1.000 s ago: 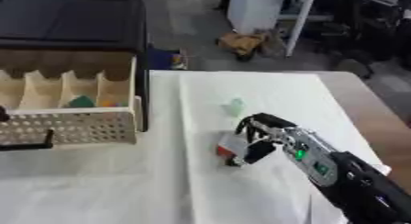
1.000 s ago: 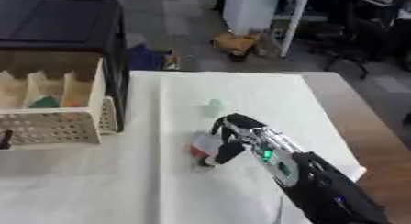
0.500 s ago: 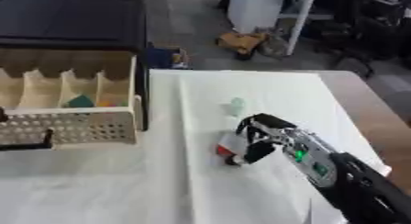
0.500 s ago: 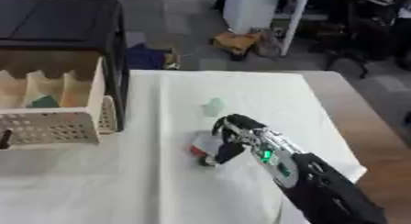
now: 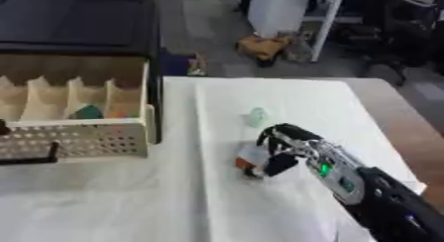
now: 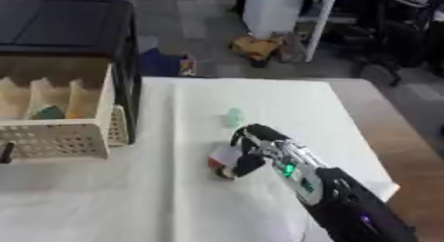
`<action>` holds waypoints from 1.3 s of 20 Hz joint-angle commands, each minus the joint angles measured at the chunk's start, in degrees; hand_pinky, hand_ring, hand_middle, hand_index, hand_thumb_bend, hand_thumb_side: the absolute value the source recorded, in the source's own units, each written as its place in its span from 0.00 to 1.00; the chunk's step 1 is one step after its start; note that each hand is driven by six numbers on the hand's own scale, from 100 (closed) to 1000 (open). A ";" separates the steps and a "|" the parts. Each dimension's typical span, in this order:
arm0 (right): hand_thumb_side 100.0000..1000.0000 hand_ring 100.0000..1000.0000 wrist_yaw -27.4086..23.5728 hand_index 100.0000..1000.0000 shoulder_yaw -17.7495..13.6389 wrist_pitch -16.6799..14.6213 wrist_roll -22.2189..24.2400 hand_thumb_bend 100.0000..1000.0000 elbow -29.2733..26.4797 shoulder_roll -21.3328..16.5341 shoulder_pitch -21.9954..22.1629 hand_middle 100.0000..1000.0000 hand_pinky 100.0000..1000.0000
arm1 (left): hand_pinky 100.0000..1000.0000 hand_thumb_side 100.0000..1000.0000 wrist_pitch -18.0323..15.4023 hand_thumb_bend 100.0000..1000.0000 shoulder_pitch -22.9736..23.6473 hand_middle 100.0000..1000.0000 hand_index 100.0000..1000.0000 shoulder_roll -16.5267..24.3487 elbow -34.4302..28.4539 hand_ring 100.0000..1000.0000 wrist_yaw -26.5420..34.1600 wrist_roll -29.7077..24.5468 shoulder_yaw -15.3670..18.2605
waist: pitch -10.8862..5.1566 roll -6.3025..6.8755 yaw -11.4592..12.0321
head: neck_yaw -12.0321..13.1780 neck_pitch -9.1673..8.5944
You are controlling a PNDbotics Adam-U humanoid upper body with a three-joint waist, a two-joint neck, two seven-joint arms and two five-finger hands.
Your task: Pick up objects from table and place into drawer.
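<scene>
My right hand [image 5: 290, 146] lies on the white cloth near the table's middle, fingers curled round a small white and red object [image 5: 251, 158], which still touches the cloth. A small pale green object [image 5: 256, 116] sits on the cloth just beyond the hand. At the left stands the open drawer [image 5: 83, 138] with a perforated front, divided into compartments; a green item [image 5: 86, 112] and an orange one [image 5: 121, 113] lie inside. My left hand shows in neither view.
A black cabinet top [image 5: 78, 23] sits behind the drawer. The white cloth [image 5: 173, 196] covers most of the table; bare brown wood [image 5: 403, 122] shows along the right edge. Beyond the table is floor with a cardboard box [image 5: 264, 46].
The right hand has stayed nearly still over the white and red object, fingers curling no further round it. Nothing else has moved.
</scene>
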 commanded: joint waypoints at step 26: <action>0.32 0.62 -3.87 0.64 -0.39 0.77 0.53 0.37 -1.85 -2.82 1.40 0.33 0.58 | 0.47 1.00 0.64 0.02 0.37 0.53 0.66 -0.08 0.23 0.45 -0.34 0.00 0.03 | -0.18 0.22 0.38 | -0.21 -1.00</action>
